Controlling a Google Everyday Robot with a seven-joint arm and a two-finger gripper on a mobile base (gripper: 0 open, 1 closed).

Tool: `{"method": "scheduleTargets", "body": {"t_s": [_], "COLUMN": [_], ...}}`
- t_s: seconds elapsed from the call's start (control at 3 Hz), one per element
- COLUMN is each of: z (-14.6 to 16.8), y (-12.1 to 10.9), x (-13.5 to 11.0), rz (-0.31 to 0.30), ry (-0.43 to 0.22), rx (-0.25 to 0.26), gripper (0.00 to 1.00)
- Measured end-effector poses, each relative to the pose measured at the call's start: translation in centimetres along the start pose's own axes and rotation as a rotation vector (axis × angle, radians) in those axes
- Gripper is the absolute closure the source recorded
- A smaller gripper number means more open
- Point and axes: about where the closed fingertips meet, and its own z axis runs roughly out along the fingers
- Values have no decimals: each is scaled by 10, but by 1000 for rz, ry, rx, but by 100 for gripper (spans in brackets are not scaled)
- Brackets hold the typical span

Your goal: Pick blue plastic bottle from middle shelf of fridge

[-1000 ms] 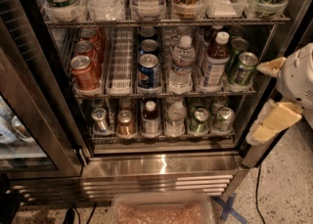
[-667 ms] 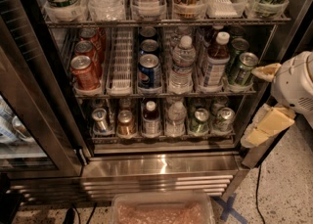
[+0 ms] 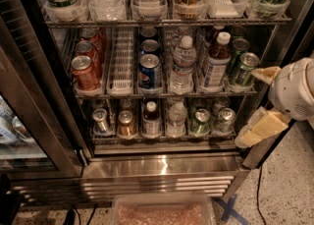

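Observation:
The fridge [image 3: 162, 167] stands open in front of me with its wire shelves in view. On the middle shelf [image 3: 122, 91] the blue plastic bottle [image 3: 216, 63] stands upright in the second lane from the right. It holds a dark drink and has a white cap and a pale label. It stands between a clear water bottle [image 3: 182, 66] and green cans [image 3: 243, 69]. My gripper [image 3: 255, 105] is at the right edge, just outside the shelf's right end. It is open and empty, with its yellowish fingers [image 3: 262, 128] pointing left, right of the green cans.
Red cans [image 3: 86, 71] and blue Pepsi cans [image 3: 149, 70] fill the left lanes, with an empty white lane tray [image 3: 121, 67] between them. The top rack holds large bottles, the lower rack small cans and bottles. The glass door [image 3: 24, 116] hangs open at left. A plastic bin [image 3: 164, 211] sits on the floor.
The gripper has moved a little to the left, closer to the right end of the middle shelf. Nothing on the shelves has moved.

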Motion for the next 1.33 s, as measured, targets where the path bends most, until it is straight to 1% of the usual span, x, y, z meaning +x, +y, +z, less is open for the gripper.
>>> {"method": "scheduleTargets", "body": {"t_s": [0.33,0.67,1.0,1.33], "z": [19,28,31,32], "y": [1,-17,-26,-32], "x": [0,-2,-10,-16], "rz": [49,151,238,285], "ry": [-107,-235,-320,-328], "rx": [70,167,201,184], "gripper": [0,0,0,0]}}
